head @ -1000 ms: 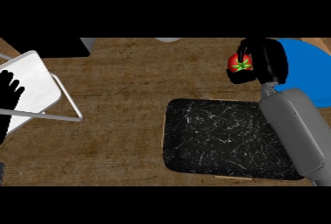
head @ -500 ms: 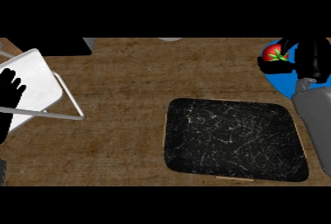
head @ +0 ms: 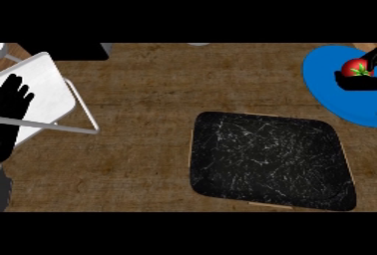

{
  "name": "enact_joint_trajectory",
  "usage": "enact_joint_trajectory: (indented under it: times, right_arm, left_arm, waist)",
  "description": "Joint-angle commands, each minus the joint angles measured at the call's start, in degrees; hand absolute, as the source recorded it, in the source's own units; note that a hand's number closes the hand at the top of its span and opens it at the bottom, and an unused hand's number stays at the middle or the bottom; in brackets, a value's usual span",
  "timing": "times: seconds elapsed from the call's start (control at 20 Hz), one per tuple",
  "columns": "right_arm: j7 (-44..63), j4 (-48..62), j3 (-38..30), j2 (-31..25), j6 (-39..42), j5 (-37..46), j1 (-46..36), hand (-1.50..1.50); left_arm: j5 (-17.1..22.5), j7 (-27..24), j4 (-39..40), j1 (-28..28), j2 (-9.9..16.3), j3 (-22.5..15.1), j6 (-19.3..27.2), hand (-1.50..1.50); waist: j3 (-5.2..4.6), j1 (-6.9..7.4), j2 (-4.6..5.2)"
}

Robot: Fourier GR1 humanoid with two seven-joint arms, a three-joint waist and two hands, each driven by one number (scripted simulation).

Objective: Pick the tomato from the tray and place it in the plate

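The red tomato (head: 356, 67) with its green stalk is over the blue plate (head: 331, 92) at the right edge of the head view. My right hand (head: 361, 81) is curled round the tomato from below and from the right, and most of the hand is cut off by the edge. The black tray (head: 269, 160) lies on the wooden counter below and left of the plate, with nothing on it. My left hand (head: 13, 99) rests open at the left edge, fingers up.
A white board with a metal frame (head: 52, 97) lies at the left, under my left hand. A dark object (head: 70, 50) sits at the top left. Brown wooden counter (head: 147, 99) stretches between the board and the tray.
My right hand has carried the tomato further right, from beside the plate to over it. The view has shifted, so the tray and plate appear further right. The left hand has stayed put.
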Motion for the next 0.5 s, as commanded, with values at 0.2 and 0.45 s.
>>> enact_joint_trajectory:
  times: [0.2, 0.45]
  right_arm:
    - [-6.01, 12.62, -4.36, -4.21, 11.35, -5.76, -2.68, 1.5]
    - [-15.14, 17.44, -4.54, -5.84, 16.88, -6.76, -1.27, -1.5]
  left_arm:
    - [-3.54, 0.36, 2.19, -1.19, -5.94, -9.0, -1.44, 0.0]
    - [-3.49, -0.69, 2.03, 0.48, -6.77, -9.12, -2.57, 0.0]
  waist:
    - [-0.84, -0.18, 1.46]
    - [-0.83, 0.09, 1.31]
